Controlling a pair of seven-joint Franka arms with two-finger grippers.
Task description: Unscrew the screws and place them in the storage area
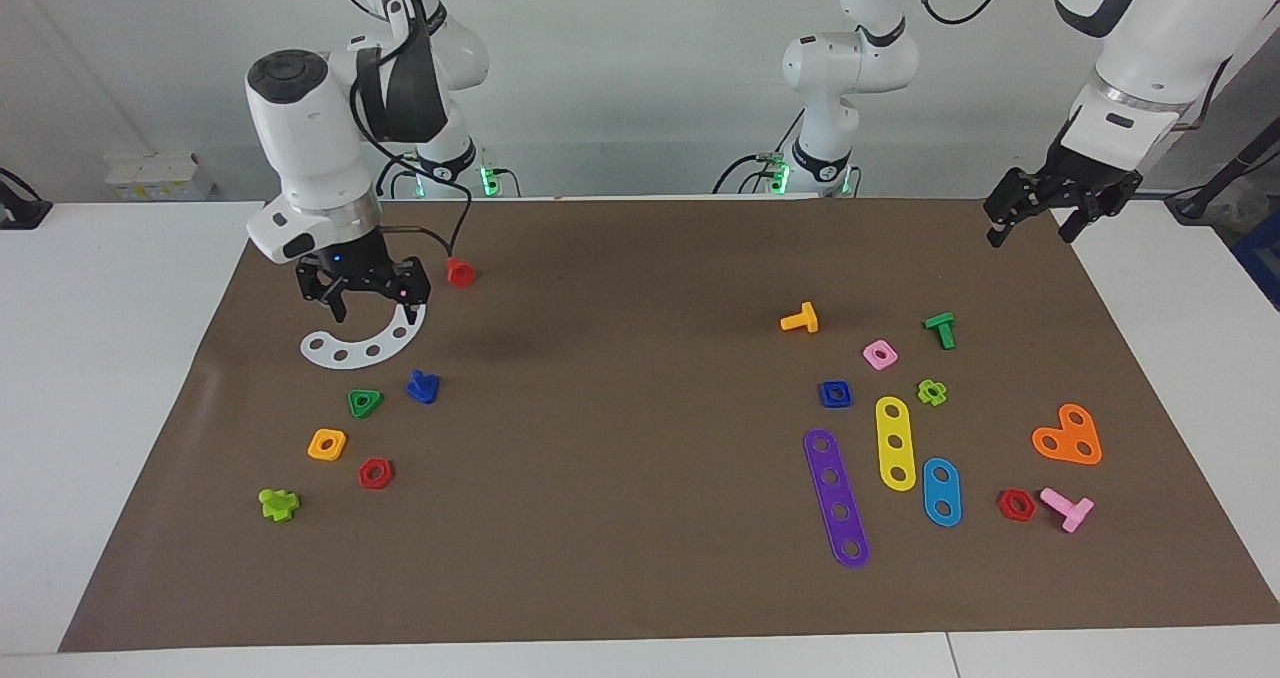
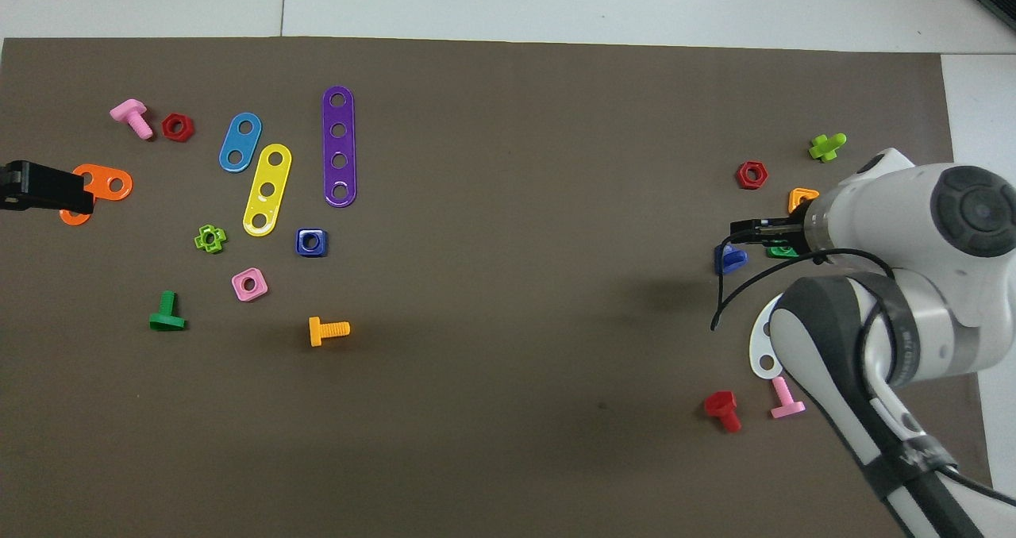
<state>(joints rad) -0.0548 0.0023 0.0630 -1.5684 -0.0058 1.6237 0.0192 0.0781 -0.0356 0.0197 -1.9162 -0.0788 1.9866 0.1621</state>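
Right gripper (image 1: 365, 303) over blue screw and green triangle, jaws open, empty; blue screw (image 1: 422, 387) on mat just beside white curved strip, farther from robots; left gripper (image 1: 1058, 205) waits, jaws open.

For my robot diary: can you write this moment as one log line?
blue screw: on mat in storage area | right gripper: open over blue screw and green triangle | left gripper: open, waiting
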